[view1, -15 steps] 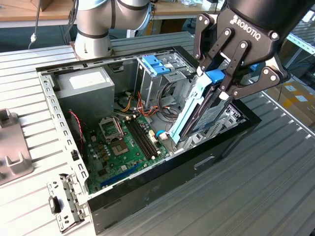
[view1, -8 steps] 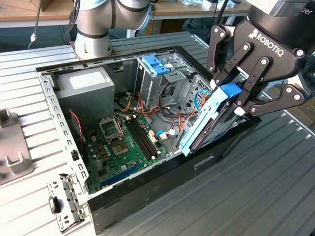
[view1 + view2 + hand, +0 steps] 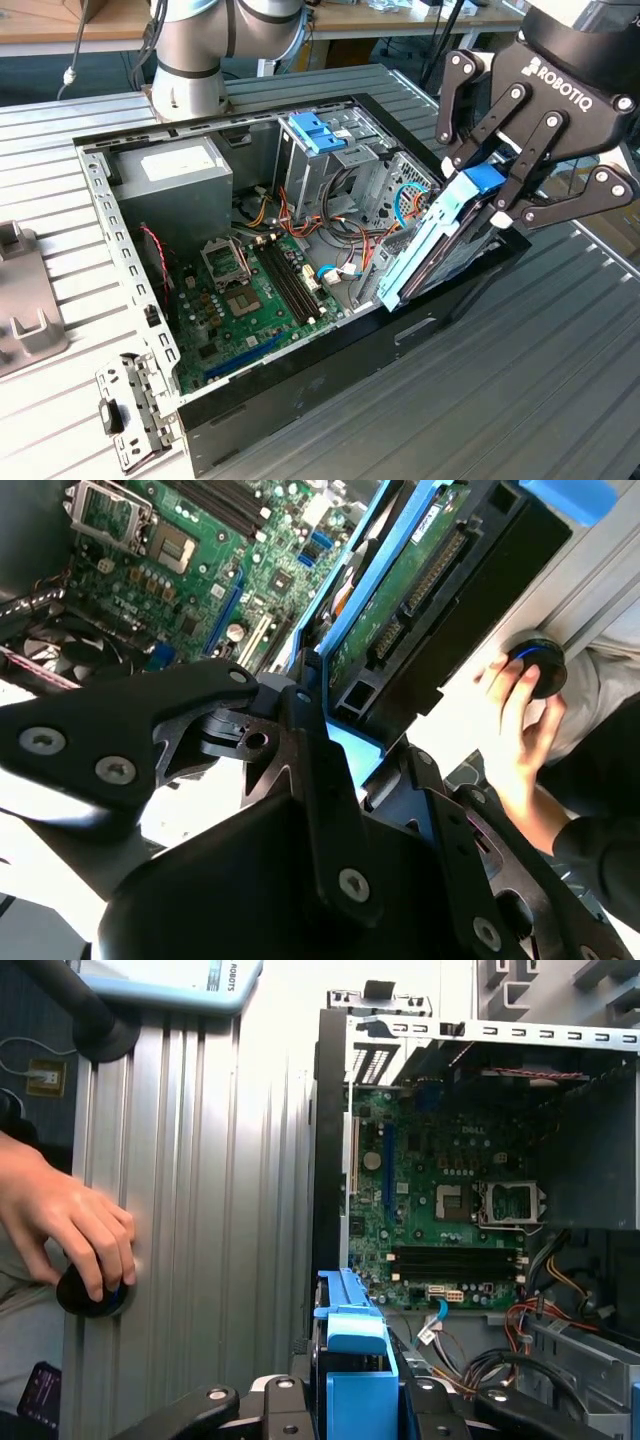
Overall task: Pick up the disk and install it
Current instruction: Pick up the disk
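The disk (image 3: 432,252), a flat drive clipped in a light-blue frame, hangs tilted over the open computer case (image 3: 300,385) at its edge on the exterior view's right. My gripper (image 3: 497,196) is shut on the disk's upper end, by the blue tab. In the second wrist view the disk (image 3: 410,590) shows its green circuit side and connector, with the gripper (image 3: 335,730) clamped on its near end. In the first wrist view the blue frame of the disk (image 3: 355,1345) sticks up between the fingers, beside the case wall.
Inside the case lie the motherboard (image 3: 250,290), a grey power supply (image 3: 180,175), a drive cage with blue tabs (image 3: 320,135) and loose cables (image 3: 345,225). A person's hand (image 3: 70,1230) rests on a black knob (image 3: 535,665) on the ribbed metal table (image 3: 520,380).
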Controlling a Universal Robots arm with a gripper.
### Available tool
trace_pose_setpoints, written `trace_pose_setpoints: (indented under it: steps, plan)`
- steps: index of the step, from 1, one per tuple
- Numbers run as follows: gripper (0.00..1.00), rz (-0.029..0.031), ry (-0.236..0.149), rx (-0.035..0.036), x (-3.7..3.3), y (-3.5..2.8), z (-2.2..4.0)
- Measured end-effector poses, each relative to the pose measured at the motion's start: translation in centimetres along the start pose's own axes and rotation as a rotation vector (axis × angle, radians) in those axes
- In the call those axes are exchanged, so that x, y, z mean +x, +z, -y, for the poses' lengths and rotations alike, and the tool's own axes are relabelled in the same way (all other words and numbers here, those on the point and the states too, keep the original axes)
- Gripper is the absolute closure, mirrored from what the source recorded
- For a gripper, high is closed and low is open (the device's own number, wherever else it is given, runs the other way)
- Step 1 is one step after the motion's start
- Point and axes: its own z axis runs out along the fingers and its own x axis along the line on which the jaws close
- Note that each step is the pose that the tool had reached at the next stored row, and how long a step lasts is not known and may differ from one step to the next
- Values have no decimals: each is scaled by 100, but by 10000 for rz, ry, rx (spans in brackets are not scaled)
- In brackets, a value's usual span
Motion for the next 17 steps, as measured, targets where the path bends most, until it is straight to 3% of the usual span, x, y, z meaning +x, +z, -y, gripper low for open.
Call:
trace_pose_setpoints:
  steps: [4, 7, 9, 17]
  plan:
    - [63, 10, 2, 1, 2, -4, 111]
    - [63, 84, 4, 3, 4, -3, 162]
    - [63, 113, 4, 4, 4, -3, 181]
    - [63, 119, 3, 3, 7, 4, 245]
